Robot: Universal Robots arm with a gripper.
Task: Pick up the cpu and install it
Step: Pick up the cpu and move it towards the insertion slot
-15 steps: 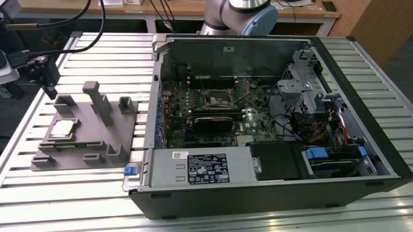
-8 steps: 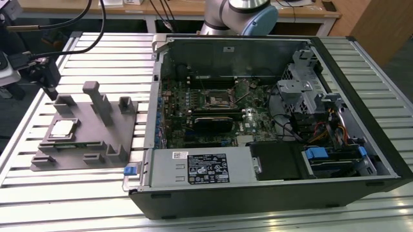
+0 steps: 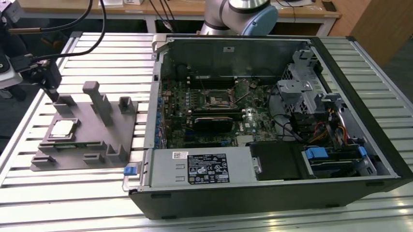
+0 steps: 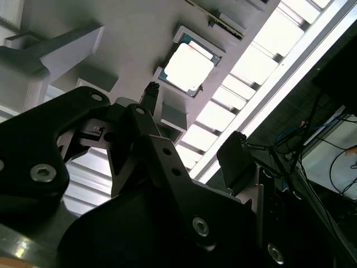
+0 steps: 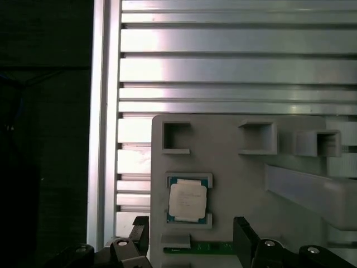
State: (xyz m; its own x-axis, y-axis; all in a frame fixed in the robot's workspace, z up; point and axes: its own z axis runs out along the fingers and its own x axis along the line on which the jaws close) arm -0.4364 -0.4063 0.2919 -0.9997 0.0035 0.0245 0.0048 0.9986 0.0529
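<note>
Single-arm cell on a slatted aluminium worktop (image 3: 96, 53). At the exterior view's left, a grey plastic fixture (image 3: 87, 133) with upright posts and open pockets. At the exterior view's right, an open computer case (image 3: 258, 200), with motherboard (image 3: 213, 116) and dark, metal-framed socket (image 3: 216, 98) exposed. In a square pocket of the fixture, flat, silvery top upward, well apart from the case: the cpu (image 3: 63, 127). Above the fixture's far corner, near the cpu but not touching it: the black claw (image 3: 53, 92), spread apart and clamped on nothing. In the first wrist view, two dark fingers (image 5: 242, 240) set wide, with the cpu (image 5: 188, 202) in line with the gap between them and a narrow green board edge (image 5: 195, 246) just beside its pocket. In the second wrist view, the same spread of the claw (image 4: 192, 125), with the bright cpu (image 4: 188, 67) beyond its tips.
</note>
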